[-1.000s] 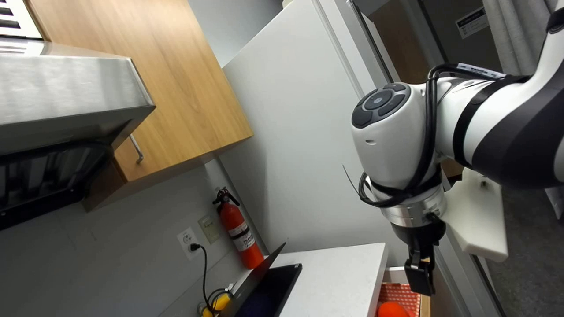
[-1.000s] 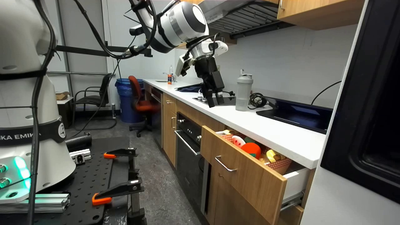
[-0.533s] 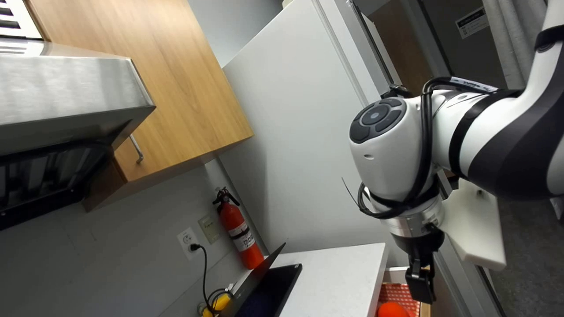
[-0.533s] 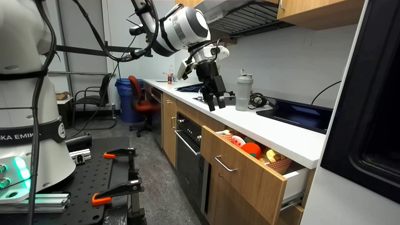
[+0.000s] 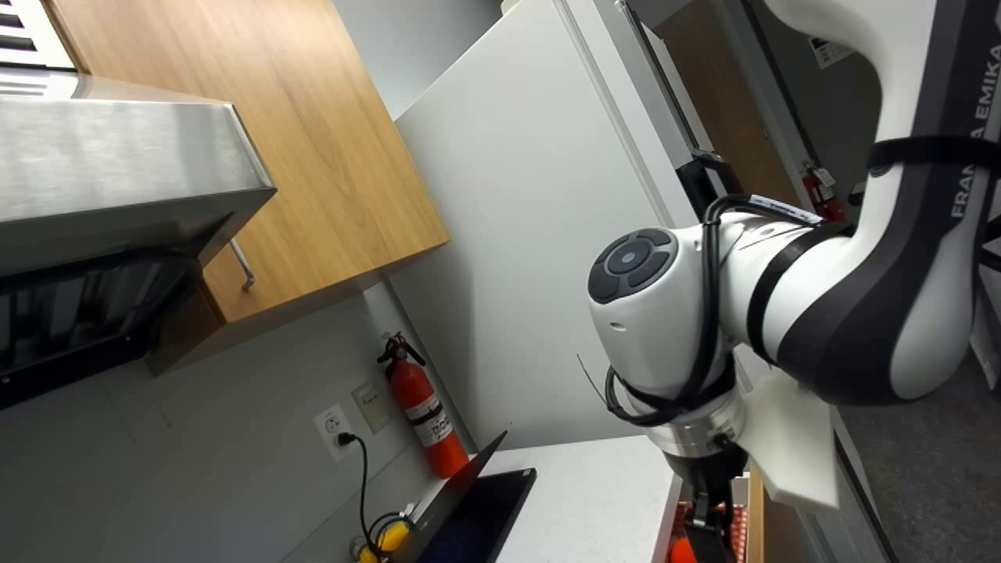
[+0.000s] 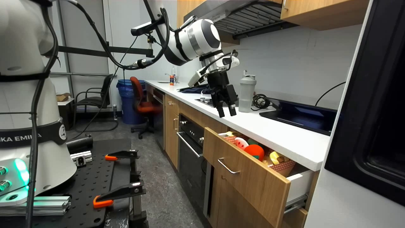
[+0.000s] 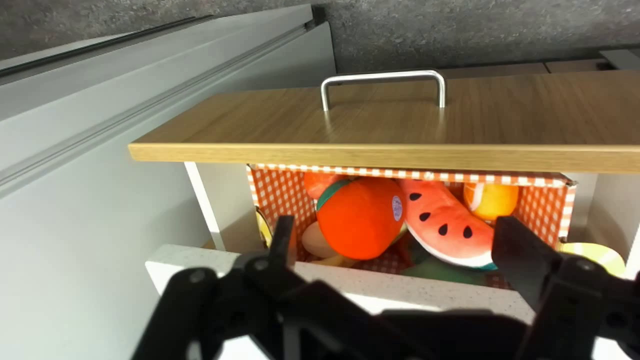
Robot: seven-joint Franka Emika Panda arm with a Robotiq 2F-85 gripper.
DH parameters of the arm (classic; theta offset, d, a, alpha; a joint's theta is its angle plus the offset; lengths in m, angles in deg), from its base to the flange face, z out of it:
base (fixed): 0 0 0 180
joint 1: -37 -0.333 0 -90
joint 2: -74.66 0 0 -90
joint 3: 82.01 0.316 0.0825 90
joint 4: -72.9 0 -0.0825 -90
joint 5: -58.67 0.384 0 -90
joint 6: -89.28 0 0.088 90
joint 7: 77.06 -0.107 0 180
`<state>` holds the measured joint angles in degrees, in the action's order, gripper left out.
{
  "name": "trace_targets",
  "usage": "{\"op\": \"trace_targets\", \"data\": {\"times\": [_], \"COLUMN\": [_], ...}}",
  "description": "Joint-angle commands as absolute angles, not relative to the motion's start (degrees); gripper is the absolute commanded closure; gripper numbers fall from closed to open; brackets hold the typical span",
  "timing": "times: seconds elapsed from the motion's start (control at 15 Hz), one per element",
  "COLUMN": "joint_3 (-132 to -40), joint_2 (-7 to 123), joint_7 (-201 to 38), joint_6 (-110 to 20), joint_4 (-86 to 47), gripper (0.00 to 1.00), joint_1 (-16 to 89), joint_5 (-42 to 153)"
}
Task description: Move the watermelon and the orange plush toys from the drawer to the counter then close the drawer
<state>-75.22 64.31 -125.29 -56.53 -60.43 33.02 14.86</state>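
Our gripper [image 6: 227, 113] has come lower, nearer the pulled-out drawer [image 6: 259, 185], jaws wide apart, gripping nothing. The watermelon plush [image 7: 446, 225] and orange plush [image 7: 357, 218] lie in its gingham basket [image 7: 544, 204]; we should centre over one, then descend clear of the counter [image 6: 269, 129].

a pale grey wall [image 6: 303, 60] shows in both exterior views. wood-fronted wall cabinets [image 5: 313, 156] hang beside a steel range hood [image 5: 133, 148], and a black oven [image 6: 191, 171] is set low next to a wooden base cabinet [image 6: 171, 139]. the floor [image 6: 161, 177] is mottled dark grey. farther off stand a red office chair [image 6: 147, 107], a black chair [image 6: 90, 100] and a blue bin [image 6: 126, 110].
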Motion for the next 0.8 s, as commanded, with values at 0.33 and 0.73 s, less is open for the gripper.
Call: {"op": "trace_targets", "data": {"times": [0.33,0.73], "joint_3": [-81.9,-81.04], "joint_2": [54.63,50.93], "joint_7": [-127.97,-130.27], "joint_6": [-64.42,-66.39], "joint_4": [-53.68,-51.88], "gripper": [0.0,0.36], "joint_1": [28.93,29.79], "joint_5": [14.63,13.45]}}
